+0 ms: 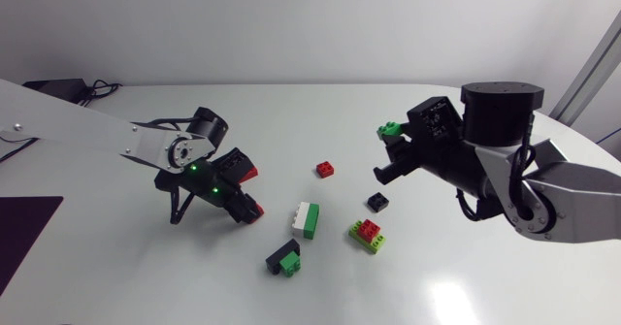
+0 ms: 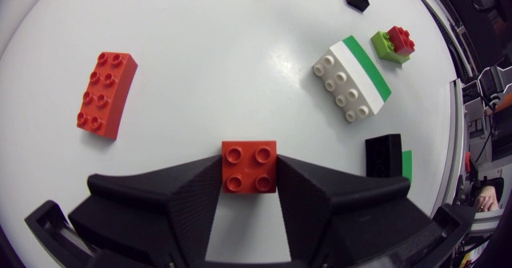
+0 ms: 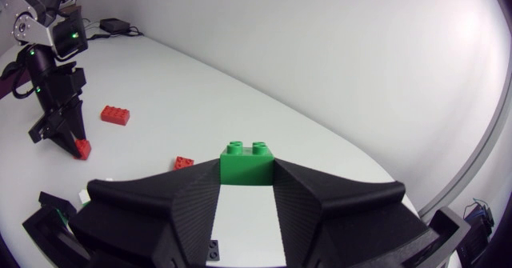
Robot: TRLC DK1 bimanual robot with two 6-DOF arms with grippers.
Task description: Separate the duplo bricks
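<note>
Head: left arm [image 1: 87,133] and right arm [image 1: 543,184] flank loose bricks [image 1: 307,219] mid-worktop [image 1: 146,276] | Left wrist: left fingers [image 2: 180,208] clamp small red brick [image 2: 250,166], long red brick [image 2: 106,94] ahead | Right wrist: right fingers [image 3: 180,208] grip green brick [image 3: 246,162].

Silver-grey links [image 1: 87,133], black joints [image 1: 500,112], green lights [image 1: 199,170], matte black wedge-fingered left tool [image 2: 250,169], right tool [image 3: 248,169]
</note>
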